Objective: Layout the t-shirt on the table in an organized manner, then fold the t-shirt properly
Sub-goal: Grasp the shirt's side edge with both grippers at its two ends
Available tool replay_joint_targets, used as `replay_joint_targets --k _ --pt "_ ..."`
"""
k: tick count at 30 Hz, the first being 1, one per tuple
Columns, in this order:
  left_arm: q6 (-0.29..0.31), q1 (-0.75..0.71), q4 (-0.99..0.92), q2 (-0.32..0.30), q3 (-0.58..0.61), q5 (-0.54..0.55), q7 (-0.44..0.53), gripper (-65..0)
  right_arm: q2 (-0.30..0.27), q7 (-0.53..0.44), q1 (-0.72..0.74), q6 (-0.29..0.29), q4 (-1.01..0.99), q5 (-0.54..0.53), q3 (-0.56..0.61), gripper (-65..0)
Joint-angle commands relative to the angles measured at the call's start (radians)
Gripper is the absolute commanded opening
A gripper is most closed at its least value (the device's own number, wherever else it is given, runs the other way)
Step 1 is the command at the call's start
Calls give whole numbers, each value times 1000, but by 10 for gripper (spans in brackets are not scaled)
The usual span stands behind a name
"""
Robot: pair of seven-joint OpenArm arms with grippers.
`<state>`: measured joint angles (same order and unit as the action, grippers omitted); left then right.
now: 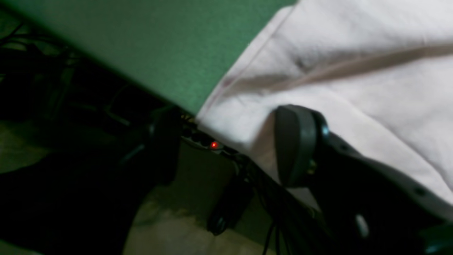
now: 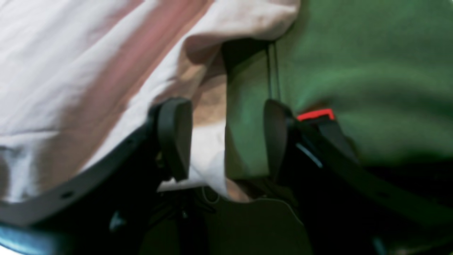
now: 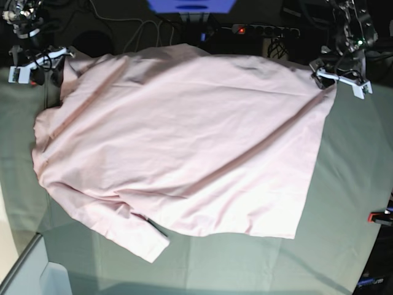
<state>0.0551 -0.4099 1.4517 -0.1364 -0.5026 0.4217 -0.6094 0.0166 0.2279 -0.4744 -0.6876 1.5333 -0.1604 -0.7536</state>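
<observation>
No lettering readable on the t-shirt (image 3: 184, 153), perhaps lying print-side down

t-shirt (image 3: 184, 153) spread on table (image 3: 344, 184), claws at its far corners

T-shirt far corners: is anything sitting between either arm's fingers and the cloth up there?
Nothing visible does. The left gripper straddles the t-shirt corner at the table edge, and cloth already lies between the right gripper's fingers. Only the shirt's own folds sit nearby.
</observation>
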Motion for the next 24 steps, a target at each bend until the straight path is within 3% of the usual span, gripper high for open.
replay_joint_targets --k 1,5,13,19,24 --pt "22 24 5 -13 20 -11 35 -336 -8 -20 -22 -11 17 -14 -2 -321" --pt "22 53 -4 -10 28 -17 35 -379 -8 -20 -28 -11 20 -14 -1 -321" --pt "22 65 -12 -10 29 -19 35 -386 -8 -20 -30 -11 17 -14 -4 -322" --pt "22 65 5 -9 29 -8 30 -480 -8 -20 -30 -11 16 -12 -2 -323" --pt "22 62 19 -7 29 -8 27 -492 -8 -20 -30 -11 14 -12 -5 -323"
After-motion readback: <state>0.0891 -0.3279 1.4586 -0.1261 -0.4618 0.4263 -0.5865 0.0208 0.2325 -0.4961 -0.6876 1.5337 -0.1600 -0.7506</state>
